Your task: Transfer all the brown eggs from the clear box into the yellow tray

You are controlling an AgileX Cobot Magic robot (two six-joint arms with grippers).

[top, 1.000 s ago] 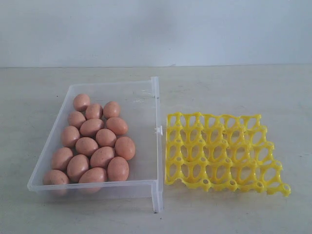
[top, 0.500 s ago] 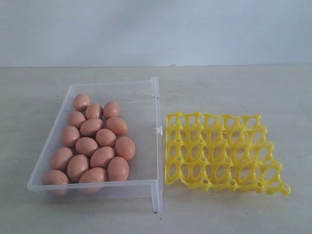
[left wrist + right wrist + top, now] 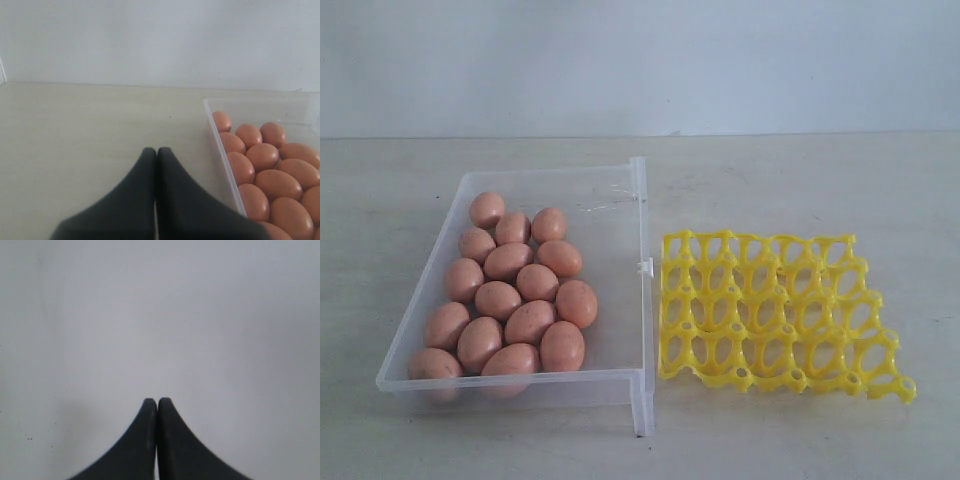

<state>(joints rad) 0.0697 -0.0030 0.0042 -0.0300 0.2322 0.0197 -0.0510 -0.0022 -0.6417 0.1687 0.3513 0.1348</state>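
Note:
Several brown eggs [image 3: 510, 290] lie packed together in the clear box [image 3: 615, 215] on the left of the table. To its right lies the yellow tray [image 3: 770, 310], all of its cups bare. Neither arm shows in the exterior view. In the left wrist view my left gripper [image 3: 157, 150] is shut with nothing in it, over bare table beside the clear box's wall [image 3: 220, 150], and the brown eggs [image 3: 265, 170] lie just beyond that wall. My right gripper [image 3: 157, 401] is shut too, empty, with only a plain pale surface in front of it.
The pale table [image 3: 800, 180] runs back to a white wall [image 3: 640, 60]. A small clip tab [image 3: 644, 267] on the box's long side points toward the tray.

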